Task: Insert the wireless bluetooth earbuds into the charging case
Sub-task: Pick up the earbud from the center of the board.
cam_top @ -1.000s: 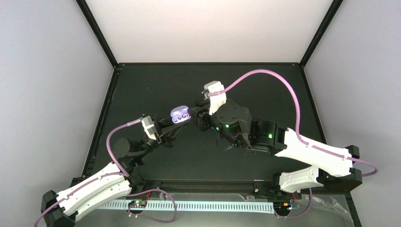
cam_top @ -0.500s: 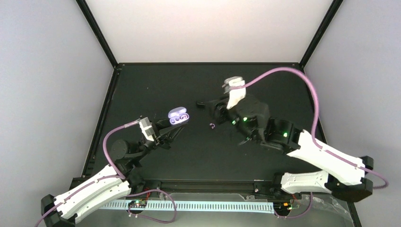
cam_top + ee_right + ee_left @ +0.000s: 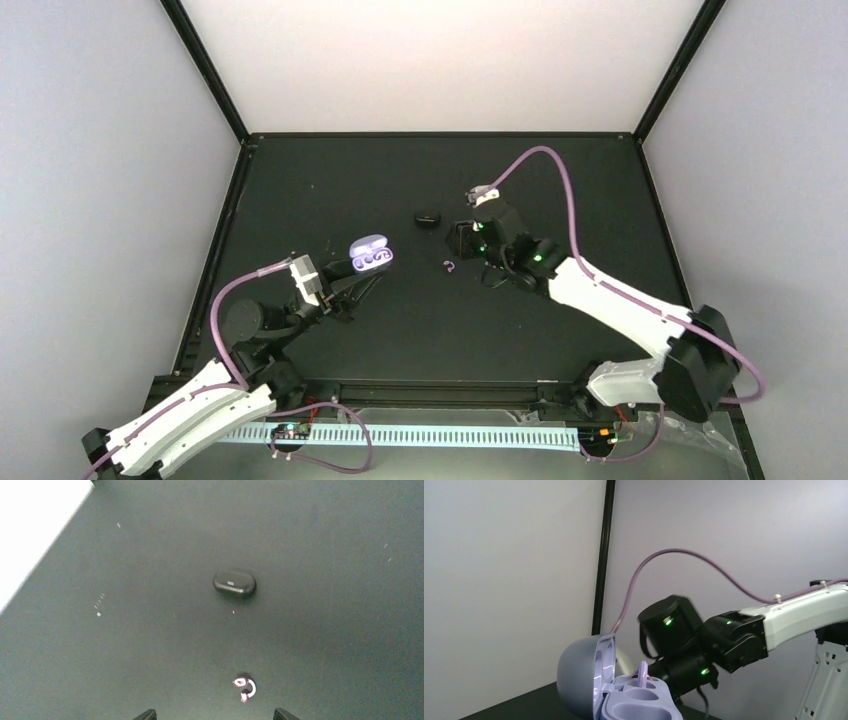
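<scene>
My left gripper point(image 3: 358, 277) is shut on the open lavender charging case point(image 3: 370, 252) and holds it above the table. In the left wrist view the case point(image 3: 624, 700) has its lid up, and one lavender hook-shaped earbud point(image 3: 642, 672) stands in the far well; the fingers are out of frame. The second earbud point(image 3: 449, 265), a small pink-lavender C-shaped hook, lies on the black table. In the right wrist view the earbud point(image 3: 240, 682) lies just ahead of my right gripper point(image 3: 215, 715), which is open and empty. Its two black fingertips show as small nubs at the bottom edge.
A black oval piece point(image 3: 428, 216) lies on the table beyond the loose earbud, also in the right wrist view point(image 3: 234, 583). The black table point(image 3: 560, 190) is fenced by a black frame and pale walls. The right arm's purple cable arches over the back right.
My right gripper has drawn back from the case to the right and now hangs low over the table. A loose earbud now lies on the table. My left gripper has carried the case slightly left and nearer.
</scene>
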Robot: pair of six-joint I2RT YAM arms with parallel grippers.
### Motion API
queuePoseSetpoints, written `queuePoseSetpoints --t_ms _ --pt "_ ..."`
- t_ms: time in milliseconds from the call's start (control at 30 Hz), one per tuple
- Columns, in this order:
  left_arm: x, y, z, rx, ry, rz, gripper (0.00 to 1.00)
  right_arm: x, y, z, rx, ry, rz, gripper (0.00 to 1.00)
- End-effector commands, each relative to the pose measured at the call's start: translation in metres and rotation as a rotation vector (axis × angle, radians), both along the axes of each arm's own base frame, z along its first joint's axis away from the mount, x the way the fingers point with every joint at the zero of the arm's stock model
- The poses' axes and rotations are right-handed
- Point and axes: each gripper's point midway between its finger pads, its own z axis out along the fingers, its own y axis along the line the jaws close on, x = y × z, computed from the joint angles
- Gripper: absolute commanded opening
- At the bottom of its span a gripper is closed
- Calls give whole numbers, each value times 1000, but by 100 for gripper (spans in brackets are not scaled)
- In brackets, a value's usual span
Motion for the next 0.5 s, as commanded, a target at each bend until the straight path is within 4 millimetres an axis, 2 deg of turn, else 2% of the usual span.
queuePoseSetpoints --t_ms 0,200,467 --pt "-7 6 12 25 -33 10 2 14 18 -21 37 25 33 60" --pt "-10 7 7 42 -49 11 2 25 35 -69 -47 90 83 55" --pt "-10 4 1 57 -56 3 1 52 28 -119 -92 198 42 45"
